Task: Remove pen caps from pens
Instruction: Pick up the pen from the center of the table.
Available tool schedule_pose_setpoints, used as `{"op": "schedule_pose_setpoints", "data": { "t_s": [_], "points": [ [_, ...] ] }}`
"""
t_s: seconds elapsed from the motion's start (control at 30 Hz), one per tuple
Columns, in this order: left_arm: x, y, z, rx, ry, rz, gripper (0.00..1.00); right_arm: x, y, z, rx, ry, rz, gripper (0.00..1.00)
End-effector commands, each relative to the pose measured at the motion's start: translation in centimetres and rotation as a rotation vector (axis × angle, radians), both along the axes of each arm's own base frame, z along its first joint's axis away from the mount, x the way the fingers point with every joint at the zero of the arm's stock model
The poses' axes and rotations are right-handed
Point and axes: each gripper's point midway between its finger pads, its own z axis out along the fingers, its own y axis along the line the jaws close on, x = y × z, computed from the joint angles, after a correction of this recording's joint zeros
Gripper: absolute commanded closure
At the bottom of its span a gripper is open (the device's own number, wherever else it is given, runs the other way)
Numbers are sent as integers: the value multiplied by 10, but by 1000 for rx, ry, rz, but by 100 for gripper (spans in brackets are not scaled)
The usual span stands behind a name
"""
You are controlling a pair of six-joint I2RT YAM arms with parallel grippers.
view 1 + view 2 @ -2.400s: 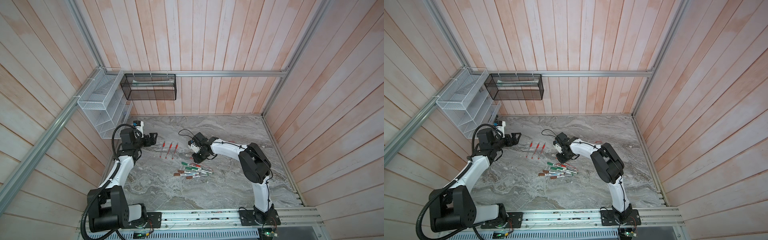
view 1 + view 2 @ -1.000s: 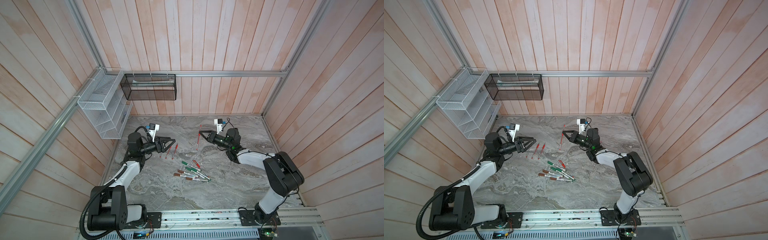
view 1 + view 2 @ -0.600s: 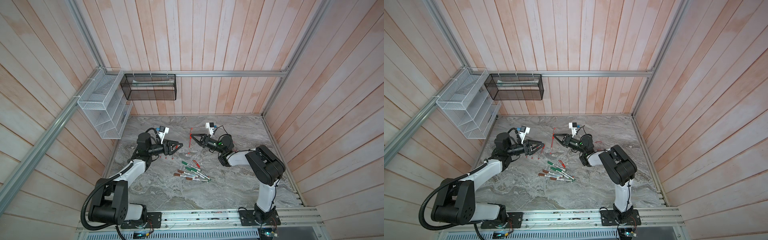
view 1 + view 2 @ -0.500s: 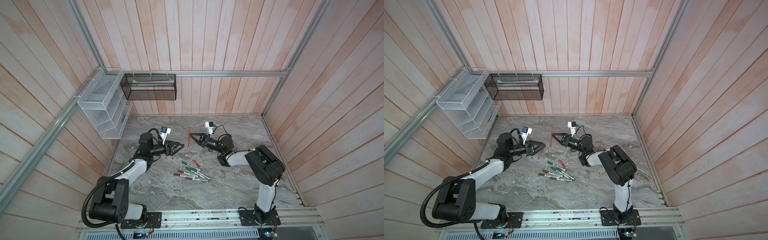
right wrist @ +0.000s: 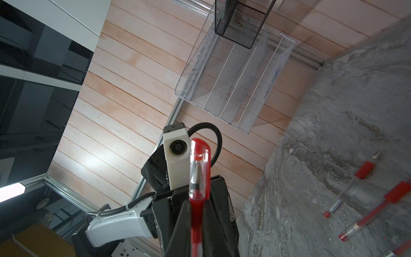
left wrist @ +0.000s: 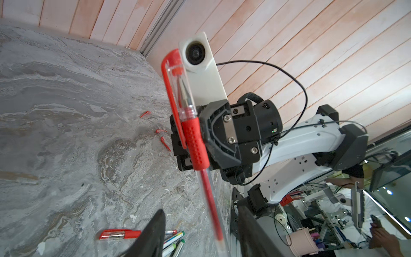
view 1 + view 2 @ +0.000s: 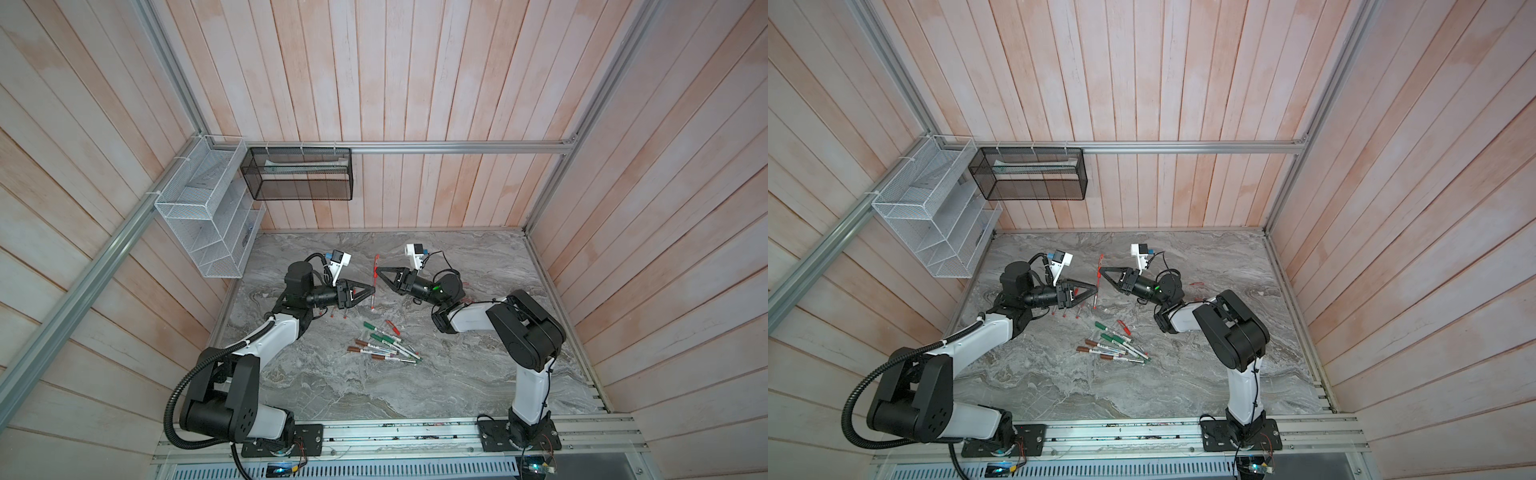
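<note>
Pen (image 6: 195, 142), red, cap (image 6: 169, 89) on, upright mid-air: right jaws clamped on its grip; left jaws part-open astride lower barrel, gaps both sides. Other pens (image 7: 380, 338) on surface (image 7: 457, 374).

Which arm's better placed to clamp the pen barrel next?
Left. The left end effector stands open around the lower barrel of the red pen; the right end effector is shut on its grip, just below the cap.
</note>
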Motion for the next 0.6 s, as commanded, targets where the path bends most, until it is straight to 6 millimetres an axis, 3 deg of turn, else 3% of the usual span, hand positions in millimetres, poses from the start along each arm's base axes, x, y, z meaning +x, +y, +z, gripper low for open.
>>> {"op": "schedule_pose_setpoints", "data": {
  "t_s": [0.0, 0.13, 0.33, 0.43, 0.57],
  "points": [
    [5, -4, 7, -3, -17, -3, 52, -2, 9, 2, 6, -30, 7, 100],
    [3, -7, 4, 2, -20, -9, 58, -6, 15, 4, -1, -50, 29, 100],
    [2, -7, 4, 22, -23, -1, 87, -5, 14, 5, 0, -48, 24, 100],
    [2, -6, -2, 43, -43, 9, 90, -3, 9, -1, -33, -47, 4, 100],
    [8, -3, -5, 109, -58, 33, 91, 3, -9, -3, -63, -25, -50, 84]
  ]
}}
